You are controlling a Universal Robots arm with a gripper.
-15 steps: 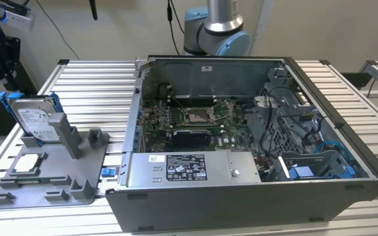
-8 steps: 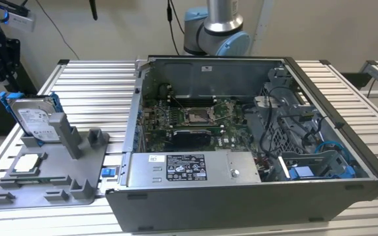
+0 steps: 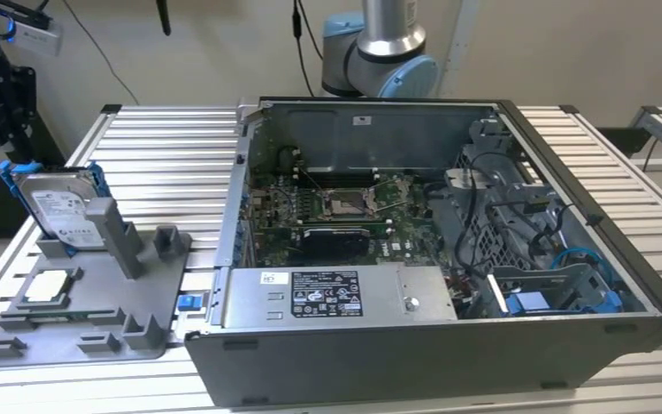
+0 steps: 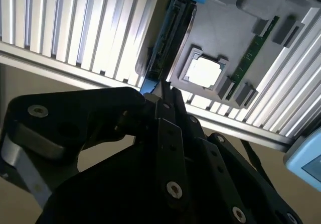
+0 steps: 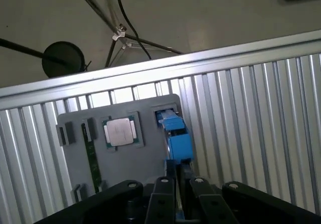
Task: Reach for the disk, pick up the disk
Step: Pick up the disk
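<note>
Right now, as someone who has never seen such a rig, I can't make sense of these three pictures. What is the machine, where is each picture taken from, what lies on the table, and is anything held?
The machine is a single robot arm. Its grey-and-blue base stands behind the table in the exterior view, which comes from a camera off the arm. Both wrist views come from cameras riding on the arm, looking down past its black gripper.

On the slatted metal table sit an open computer case and a grey holder tray. The tray carries a small square chip and the disk, a hard drive in a blue bracket, standing on edge in its slot.

The gripper hangs above the disk. The disk is not gripped.
</note>
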